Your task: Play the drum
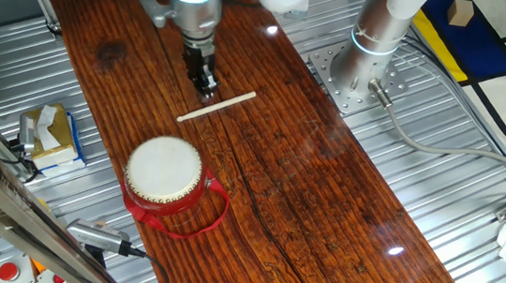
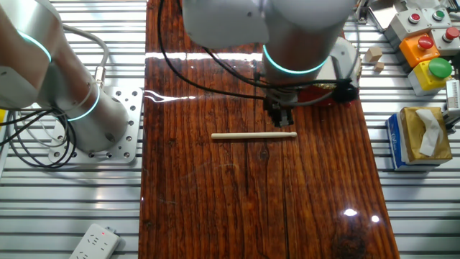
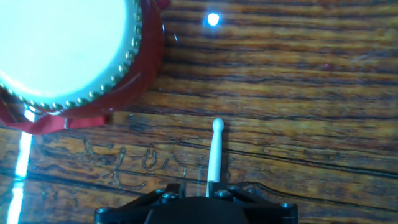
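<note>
The drum (image 1: 165, 172) has a cream-white skin, gold studs and a red body with a red strap loop, and stands on the wooden board near its front left. It fills the hand view's top left (image 3: 62, 43). In the other fixed view the arm hides it except for part of its skin and a red edge (image 2: 320, 92). A pale wooden drumstick (image 1: 217, 106) lies flat on the board. My gripper (image 1: 205, 89) hovers just over the stick's drum-side end (image 2: 287, 134). The jaws stand slightly apart. The stick (image 3: 215, 155) runs out from beside the right finger, its rounded tip pointing toward the drum.
A second robot arm's base (image 1: 366, 50) is bolted at the board's far right. A tissue box (image 1: 51, 134) sits left of the board. A button box (image 2: 428, 54) and a power strip (image 2: 93, 243) lie on the metal table.
</note>
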### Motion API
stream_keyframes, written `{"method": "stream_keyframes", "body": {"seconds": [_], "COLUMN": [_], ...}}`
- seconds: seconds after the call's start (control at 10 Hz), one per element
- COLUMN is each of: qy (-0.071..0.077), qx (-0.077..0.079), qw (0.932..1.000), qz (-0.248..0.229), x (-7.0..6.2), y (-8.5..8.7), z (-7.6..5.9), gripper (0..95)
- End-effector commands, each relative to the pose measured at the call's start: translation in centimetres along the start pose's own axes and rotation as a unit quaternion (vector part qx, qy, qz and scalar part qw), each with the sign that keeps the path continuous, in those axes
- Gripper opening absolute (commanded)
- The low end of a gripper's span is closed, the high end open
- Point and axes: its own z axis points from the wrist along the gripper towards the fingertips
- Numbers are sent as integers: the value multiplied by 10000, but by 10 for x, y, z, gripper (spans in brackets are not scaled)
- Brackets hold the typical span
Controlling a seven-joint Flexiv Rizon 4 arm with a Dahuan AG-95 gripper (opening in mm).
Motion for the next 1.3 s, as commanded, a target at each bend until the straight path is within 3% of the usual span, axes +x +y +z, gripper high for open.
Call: {"method": "stream_keyframes", "body": {"seconds": [0.1,0.5,1.3], "qy": [-25,-70,-69], "qx": [-101,-148,-177], "qw": [9999,9998,9998], "qz": [13,100,-8], "x": [4,14,21], "y": [-2,-4,-12], "z": [0,19,14], "gripper": [380,380,380]}}
